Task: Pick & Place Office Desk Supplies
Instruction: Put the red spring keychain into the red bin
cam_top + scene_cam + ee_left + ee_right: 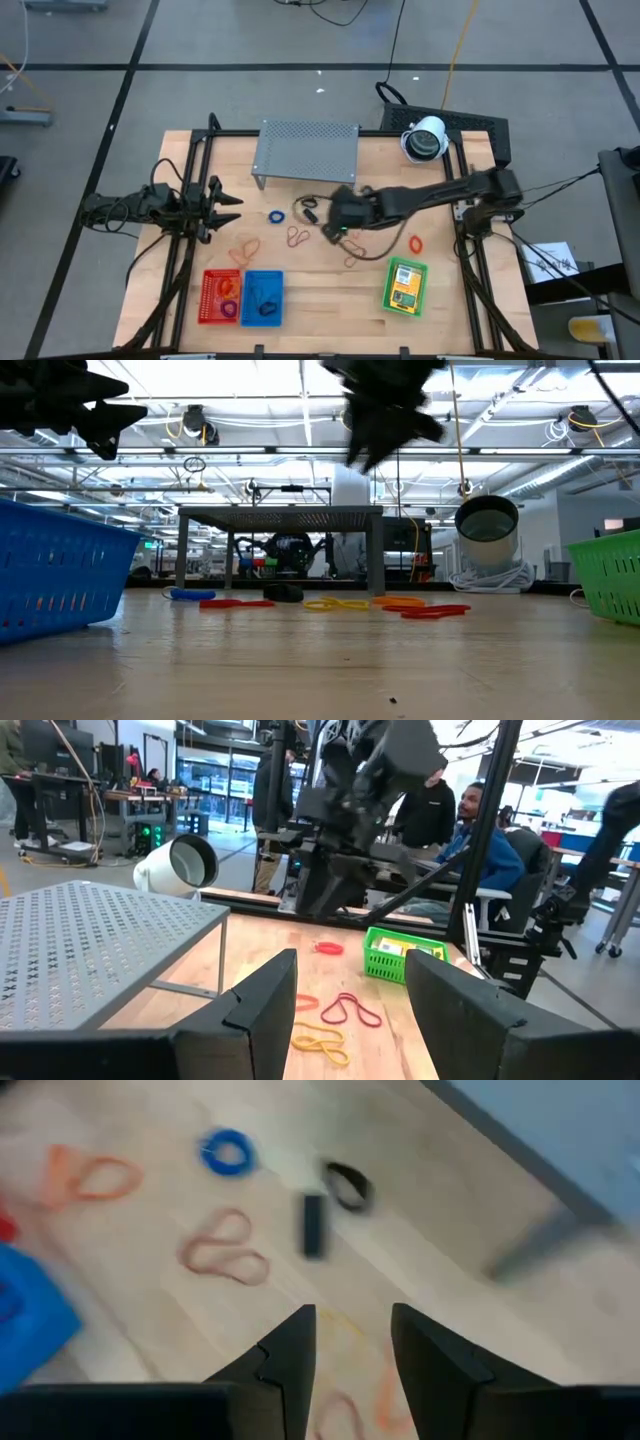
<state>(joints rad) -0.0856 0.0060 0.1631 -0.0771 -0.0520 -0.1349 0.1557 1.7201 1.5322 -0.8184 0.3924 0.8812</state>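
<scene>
A: High view first: where are your tools?

B: My right tool [335,228] hangs over the middle of the worktop [320,300], jaws parted, nothing between them. My left tool [232,200] waits at the left edge, also parted and empty.

A: Room to move?

B: The front strip of the worktop between the baskets is bare. The grey shelf [306,150] stands along the far edge.

A: The supplies?

B: Rubber-band loops [298,237] lie just beside my right tool, a blue ring [276,216] and a black clip [307,212] nearer the shelf, one red loop [416,243] off to the right.

A: Containers?

B: The red basket [220,297] holds looped bands, the blue basket [263,298] small dark items, the green basket [405,287] a yellow-orange packet [404,288].
</scene>
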